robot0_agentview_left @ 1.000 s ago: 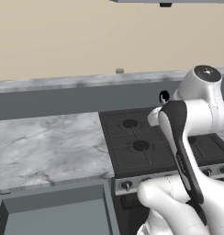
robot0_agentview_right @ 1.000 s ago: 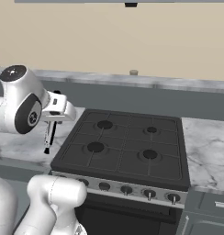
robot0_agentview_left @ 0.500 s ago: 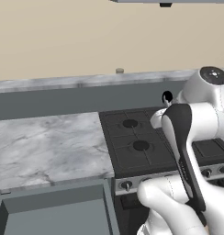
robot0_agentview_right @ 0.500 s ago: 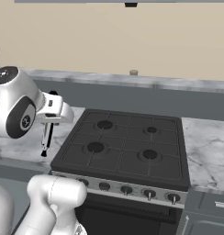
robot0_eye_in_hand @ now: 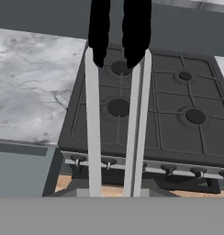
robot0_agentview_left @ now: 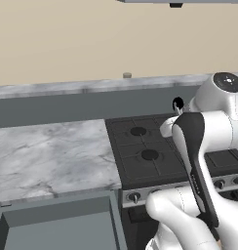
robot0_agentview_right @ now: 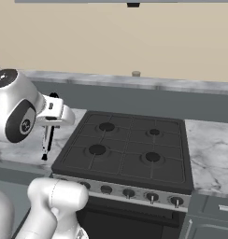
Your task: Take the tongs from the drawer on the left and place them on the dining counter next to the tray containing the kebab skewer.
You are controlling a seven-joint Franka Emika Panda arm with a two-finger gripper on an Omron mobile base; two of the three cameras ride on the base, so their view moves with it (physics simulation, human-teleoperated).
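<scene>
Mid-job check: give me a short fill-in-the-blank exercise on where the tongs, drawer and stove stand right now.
1. The slim silvery metal tongs with dark tips are held by the ____.
2. The black stove has ____ burners.
3. The wide dark grey-blue drawer at the left stands ____.
4. The tongs hang beside the stove's ____ edge in the right base view.

Missing words: gripper; four; open; left
</scene>
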